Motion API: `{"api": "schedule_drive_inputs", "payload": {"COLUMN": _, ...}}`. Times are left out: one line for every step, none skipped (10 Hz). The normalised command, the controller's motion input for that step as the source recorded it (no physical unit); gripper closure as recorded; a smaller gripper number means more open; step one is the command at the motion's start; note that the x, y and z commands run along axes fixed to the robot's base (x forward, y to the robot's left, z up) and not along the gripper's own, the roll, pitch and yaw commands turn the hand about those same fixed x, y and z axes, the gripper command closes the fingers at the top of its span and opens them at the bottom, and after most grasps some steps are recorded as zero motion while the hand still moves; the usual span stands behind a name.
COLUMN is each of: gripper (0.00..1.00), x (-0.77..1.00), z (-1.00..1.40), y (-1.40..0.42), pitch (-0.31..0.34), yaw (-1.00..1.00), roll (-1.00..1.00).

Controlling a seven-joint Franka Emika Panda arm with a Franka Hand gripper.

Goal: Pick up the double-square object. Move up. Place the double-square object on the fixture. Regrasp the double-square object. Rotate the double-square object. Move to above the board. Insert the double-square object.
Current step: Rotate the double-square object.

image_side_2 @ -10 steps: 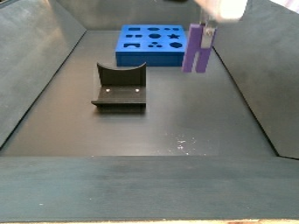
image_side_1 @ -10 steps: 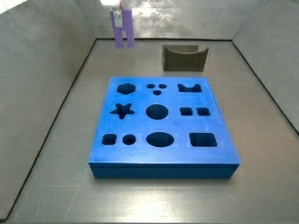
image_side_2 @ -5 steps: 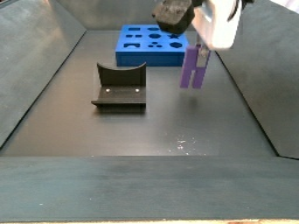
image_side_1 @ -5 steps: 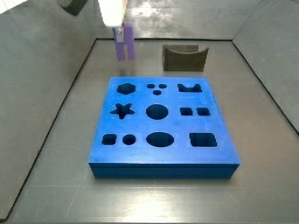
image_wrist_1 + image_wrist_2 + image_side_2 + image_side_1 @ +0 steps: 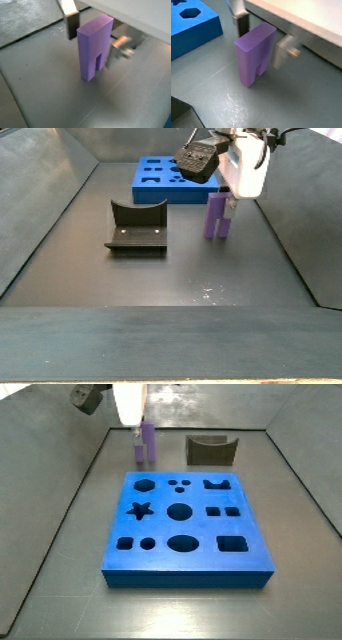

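The double-square object (image 5: 93, 50) (image 5: 254, 57) is a light purple upright prism with a slot in its lower end. My gripper (image 5: 95, 42) (image 5: 262, 40) comes down from above and is open around its upper part, one silver finger on each side. In both side views the object (image 5: 146, 444) (image 5: 221, 216) stands upright under the gripper (image 5: 144, 430) (image 5: 226, 200), its lower end at the floor beside a corner of the blue board (image 5: 185, 524) (image 5: 171, 178). The dark fixture (image 5: 210, 450) (image 5: 136, 228) stands apart on the floor, with nothing in it.
Grey walls enclose the dark floor on all sides. A corner of the board (image 5: 191, 27) with a hexagon cutout lies close to the purple object. The board's cutouts hold nothing.
The gripper has come down with the double-square object in it, from well above the floor to floor level beside the board. The board and fixture have not moved.
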Motion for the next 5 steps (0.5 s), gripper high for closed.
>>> {"api": "schedule_drive_inputs", "payload": {"gripper": 0.00, "x": 0.00, "z": 1.00, "y": 0.00, "pitch": 0.000, "yaw": 0.00, "roll": 0.00}}
{"api": "schedule_drive_inputs", "payload": {"gripper": 0.00, "x": -0.01, "z": 1.00, "y": 0.00, "pitch": 0.010, "yaw": 0.00, "roll": 0.00}}
{"api": "schedule_drive_inputs", "payload": {"gripper": 0.00, "x": -0.03, "z": 0.96, "y": 0.00, "pitch": 0.037, "yaw": 0.00, "roll": 0.00}}
{"api": "schedule_drive_inputs", "payload": {"gripper": 0.00, "x": -0.03, "z": 0.83, "y": 0.00, "pitch": 0.043, "yaw": -0.01, "roll": 0.00}}
{"api": "schedule_drive_inputs", "payload": {"gripper": 0.00, "x": -0.02, "z": 0.74, "y": 0.01, "pitch": 0.046, "yaw": -0.01, "roll": 0.01}}
